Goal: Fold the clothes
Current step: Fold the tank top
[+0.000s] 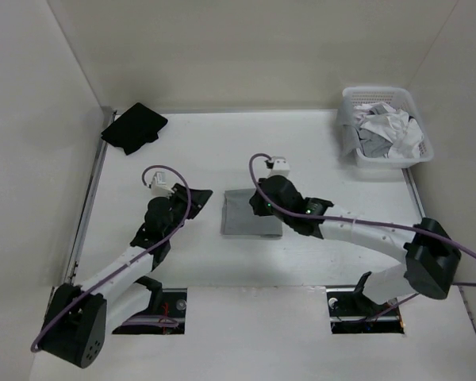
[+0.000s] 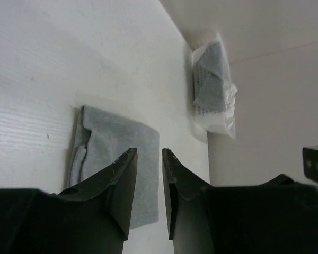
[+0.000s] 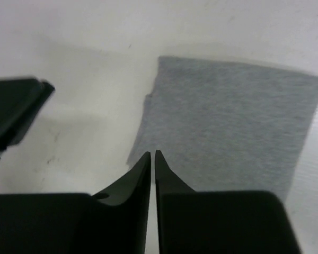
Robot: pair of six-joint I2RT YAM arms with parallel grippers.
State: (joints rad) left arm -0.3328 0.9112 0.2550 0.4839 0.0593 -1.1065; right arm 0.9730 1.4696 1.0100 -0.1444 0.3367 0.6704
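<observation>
Both empty: left fingers (image 2: 122,180) apart, right fingers (image 3: 140,180) closed over folded grey tank top (image 3: 228,121)

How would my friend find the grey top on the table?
Start at the white table, right in its middle. The grey top lies there, folded into a flat rectangle. The black garment sits far left, and the laundry is heaped in the basket.

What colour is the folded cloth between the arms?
The folded knit cloth is light grey; right wrist view.
</observation>
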